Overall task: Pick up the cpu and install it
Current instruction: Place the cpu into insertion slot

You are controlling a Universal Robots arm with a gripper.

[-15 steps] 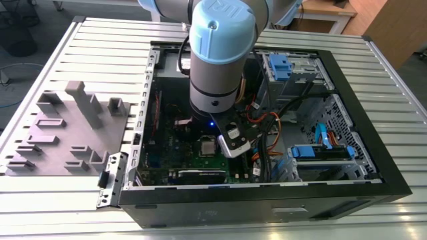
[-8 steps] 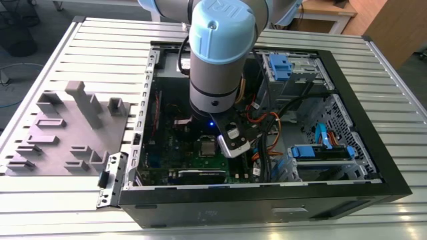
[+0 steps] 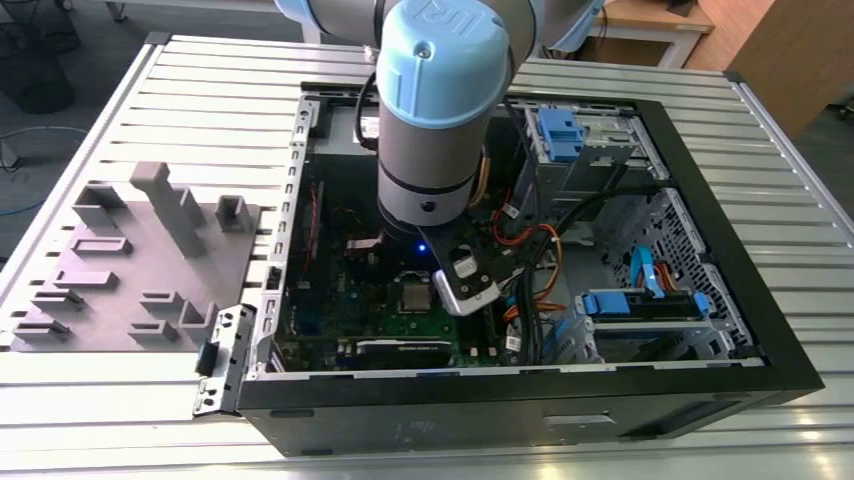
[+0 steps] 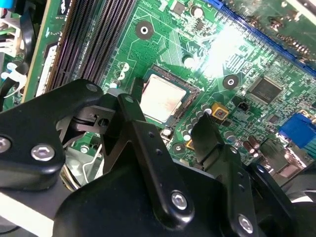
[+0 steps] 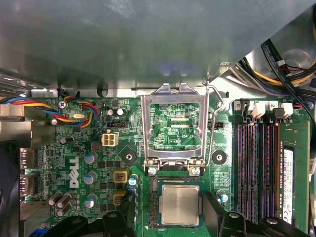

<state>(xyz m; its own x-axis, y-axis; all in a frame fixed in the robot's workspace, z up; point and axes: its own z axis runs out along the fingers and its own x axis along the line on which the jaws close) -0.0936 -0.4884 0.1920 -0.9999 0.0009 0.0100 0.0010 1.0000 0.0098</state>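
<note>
Gripper (image 4: 164, 112), jaws apart and empty, flanks the cpu (image 5: 180, 205) seated in its socket (image 5: 155, 212); likely light, rigid, fragile: grip opposite rims.

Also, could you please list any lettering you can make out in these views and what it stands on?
Motherboard: large white maker's mark beside the capacitors; the fine white component print is too small to read.
Memory module label: too small to read.
Arm joint cap: raised maker's initials.
Cpu: no legible marking.
</note>
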